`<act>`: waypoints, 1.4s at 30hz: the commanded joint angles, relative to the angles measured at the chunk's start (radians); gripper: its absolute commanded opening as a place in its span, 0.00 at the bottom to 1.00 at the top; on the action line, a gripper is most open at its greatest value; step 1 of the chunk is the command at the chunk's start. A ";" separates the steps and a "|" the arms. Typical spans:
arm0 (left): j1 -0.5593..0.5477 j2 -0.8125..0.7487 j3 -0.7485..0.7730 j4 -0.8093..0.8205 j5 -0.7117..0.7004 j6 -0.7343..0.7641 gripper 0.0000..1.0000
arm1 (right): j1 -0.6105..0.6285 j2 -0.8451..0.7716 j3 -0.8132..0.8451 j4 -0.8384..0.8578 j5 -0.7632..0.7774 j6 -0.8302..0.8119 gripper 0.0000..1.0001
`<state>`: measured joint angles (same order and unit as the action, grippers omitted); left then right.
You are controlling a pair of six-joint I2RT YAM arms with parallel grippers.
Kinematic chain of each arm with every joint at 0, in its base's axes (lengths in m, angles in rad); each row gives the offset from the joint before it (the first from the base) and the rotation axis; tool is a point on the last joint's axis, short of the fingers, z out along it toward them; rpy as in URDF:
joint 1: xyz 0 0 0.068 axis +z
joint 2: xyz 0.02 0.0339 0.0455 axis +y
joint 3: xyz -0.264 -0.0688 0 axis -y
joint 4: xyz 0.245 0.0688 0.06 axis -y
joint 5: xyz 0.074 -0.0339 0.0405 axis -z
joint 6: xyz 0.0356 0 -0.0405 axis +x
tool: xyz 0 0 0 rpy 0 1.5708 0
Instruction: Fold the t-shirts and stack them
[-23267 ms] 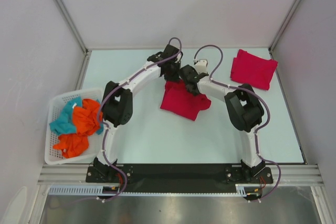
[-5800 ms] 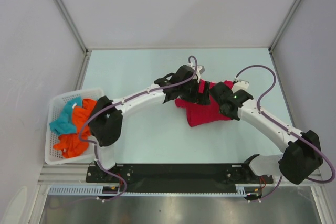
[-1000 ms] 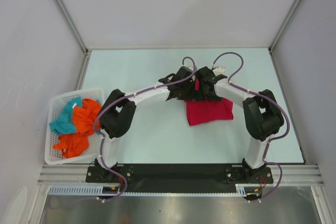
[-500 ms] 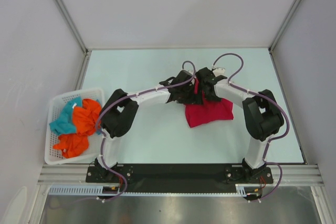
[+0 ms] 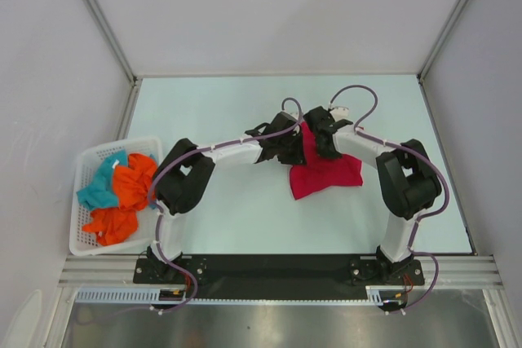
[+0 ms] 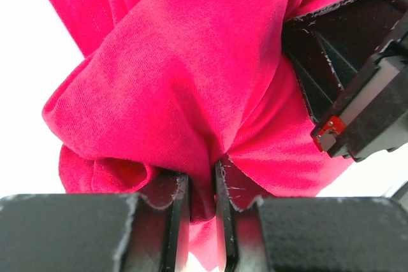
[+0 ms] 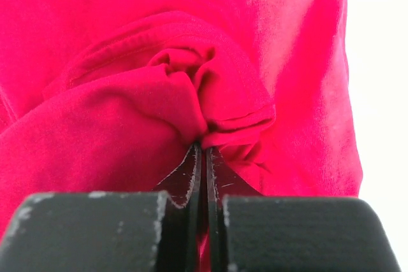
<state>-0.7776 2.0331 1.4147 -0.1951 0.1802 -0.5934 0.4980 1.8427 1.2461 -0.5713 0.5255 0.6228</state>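
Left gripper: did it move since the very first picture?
Yes. In the top view the left gripper has come toward the arm bases, away from the table's far edge, and now pinches the red t-shirt.

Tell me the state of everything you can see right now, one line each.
red t-shirt: lying mostly flat, far edge bunched up and pinched by both grippers.
left gripper: shut on the red t-shirt.
right gripper: shut on the red t-shirt.
basket: upright, holding clothes.
orange clothes: crumpled, unfolded, in the basket.
teal cloth: crumpled, in the basket.
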 commanded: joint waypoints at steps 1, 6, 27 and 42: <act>0.003 -0.044 0.003 0.022 0.027 0.018 0.15 | 0.001 -0.059 -0.043 0.056 -0.044 -0.020 0.00; 0.003 -0.039 0.013 0.019 0.027 0.020 0.13 | -0.010 -0.079 -0.056 0.064 -0.052 -0.025 0.00; -0.028 0.070 0.331 -0.072 0.036 0.089 0.11 | -0.022 -0.278 -0.102 0.037 0.139 -0.051 0.00; -0.035 0.090 0.399 -0.104 0.039 0.090 0.10 | -0.042 -0.286 -0.083 0.036 0.168 -0.066 0.00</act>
<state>-0.8036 2.1304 1.7844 -0.3309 0.2115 -0.5137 0.4633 1.5852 1.1431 -0.5339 0.6693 0.5629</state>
